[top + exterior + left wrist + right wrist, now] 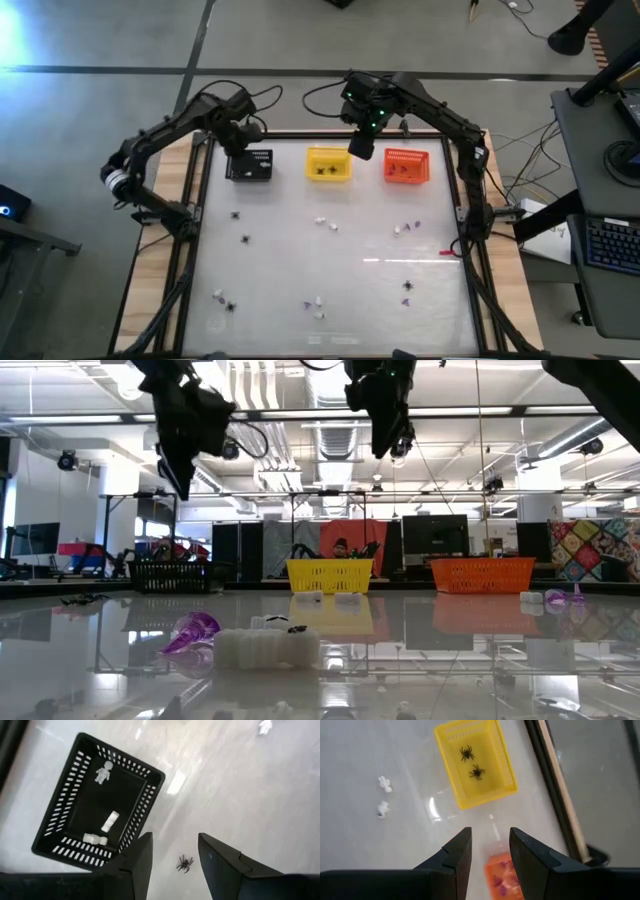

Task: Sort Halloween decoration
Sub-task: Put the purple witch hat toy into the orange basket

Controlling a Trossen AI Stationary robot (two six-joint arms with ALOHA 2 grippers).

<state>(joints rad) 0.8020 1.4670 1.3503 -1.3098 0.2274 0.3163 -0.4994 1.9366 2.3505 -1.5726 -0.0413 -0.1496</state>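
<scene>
Three slatted baskets stand in a row at the table's far side. The black basket [250,165] holds white bits [103,772]. The yellow basket [328,165] holds two black spiders [471,762], and the orange basket [406,167] holds purple bits [499,882]. My left gripper [175,845] hangs open and empty above the table, just beside the black basket and over a loose spider [185,863]. My right gripper [490,837] hangs open and empty, high between the yellow and orange baskets.
Loose trinkets lie scattered over the white table: spiders [246,238] at the left, white bits [322,222] in the middle, purple bits [410,228] at the right, more near the front edge [318,300]. A dark frame [193,215] borders the table.
</scene>
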